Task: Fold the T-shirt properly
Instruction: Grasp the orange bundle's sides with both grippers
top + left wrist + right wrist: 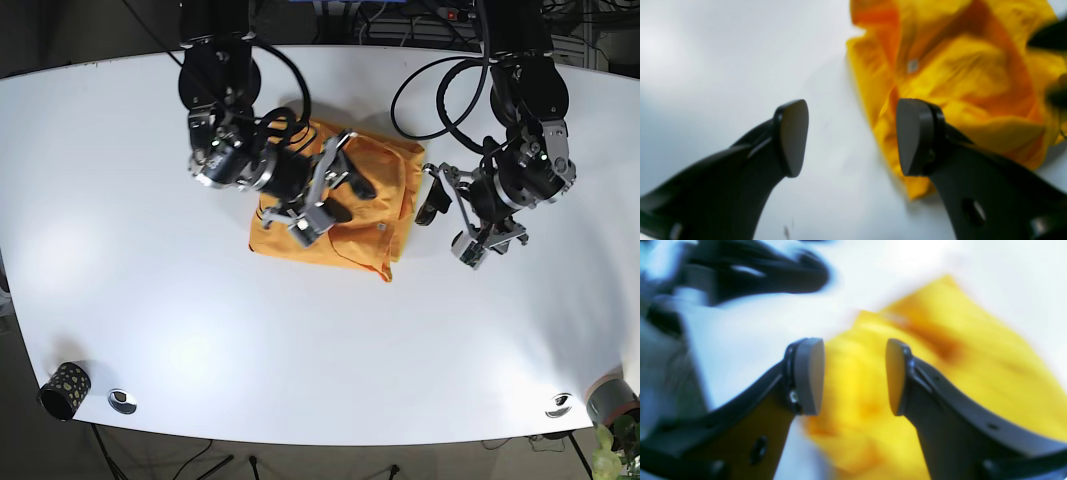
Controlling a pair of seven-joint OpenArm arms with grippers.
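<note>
There is one crumpled orange-yellow cotton T-shirt (345,205), and it lies in a rough folded heap a little above the middle of the one wide white rectangular table (150,300). Two black robot arms reach down from the far edge of the table.

The right gripper (333,190) hangs over the left half of the T-shirt. In its wrist view the two grey pads (810,375) stand apart with only yellow cloth behind the gap, so this pincer is released and it grasps nothing. The left gripper (440,205) is just beside the right edge of the T-shirt, over the bare table. Its two dark pads (791,136) are also spread; white table shows between them and the cloth lies behind the right one, so it is released too.

The lower edge of the T-shirt runs slanted, with one corner pointing to the near side. The cloth (960,76) has many wrinkles and one small white label (912,65) on it.

At the near left corner stands one small dark cup with light dots (64,388), and near it one round metal fitting (122,400) sits in the table. A second such fitting (558,404) is at the near right corner. All three are well apart from the T-shirt. Wide bare table lies to the left, to the right and on the near side of the heap.
</note>
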